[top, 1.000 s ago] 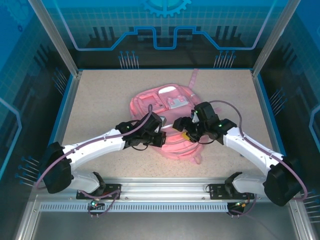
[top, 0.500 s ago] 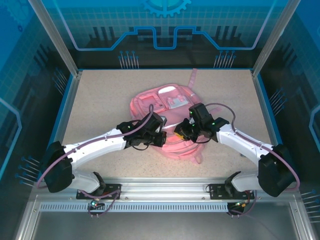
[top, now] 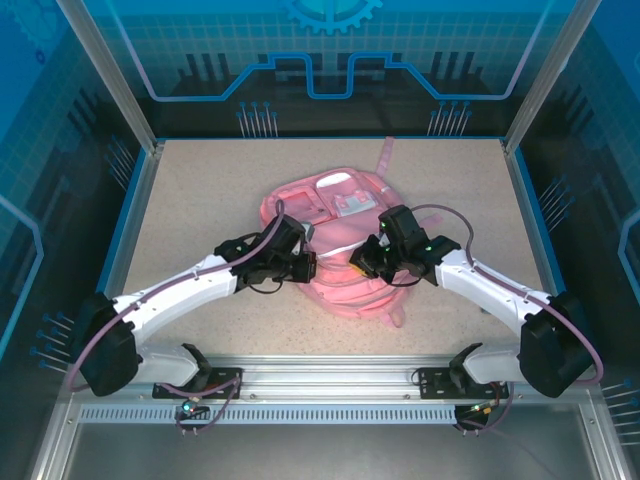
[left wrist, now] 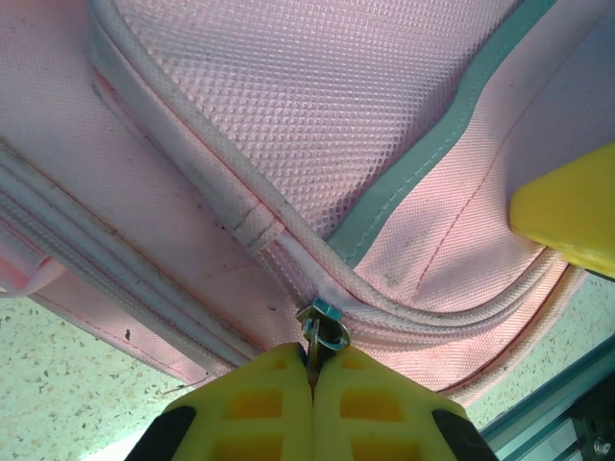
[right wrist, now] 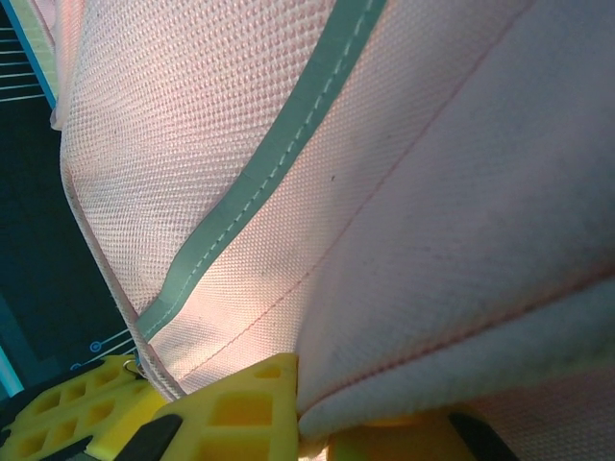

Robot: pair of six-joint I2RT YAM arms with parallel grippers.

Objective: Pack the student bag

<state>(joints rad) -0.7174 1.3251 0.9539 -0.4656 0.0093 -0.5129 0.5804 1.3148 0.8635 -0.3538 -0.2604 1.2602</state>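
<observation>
The pink backpack (top: 338,285) lies flat on the speckled table (top: 200,190), about midway between left and right and a little toward the far side, with one strap (top: 384,155) trailing off toward the far edge. Both arms reach in from the near corners and meet over the near half of the backpack. The left gripper (top: 306,268) sits at the backpack's left near side and the right gripper (top: 362,262) just to the right of it, the two close together. In the left wrist view the left gripper (left wrist: 312,389) has its yellow fingers (left wrist: 255,403) pressed flat against each other, and the small metal zip pull (left wrist: 323,328) is pinched between their tips, where two corded seams of the backpack (left wrist: 317,106) meet. A pale grey-green stripe (left wrist: 452,144) runs slantwise across the fabric above it, and a yellow finger of the other gripper shows at the right edge. In the right wrist view the right gripper (right wrist: 317,423) has closed its yellow fingers (right wrist: 240,403) on the backpack's (right wrist: 432,192) fabric, which bulges out over one of them. The same pale stripe (right wrist: 279,144) crosses the woven cloth above.
</observation>
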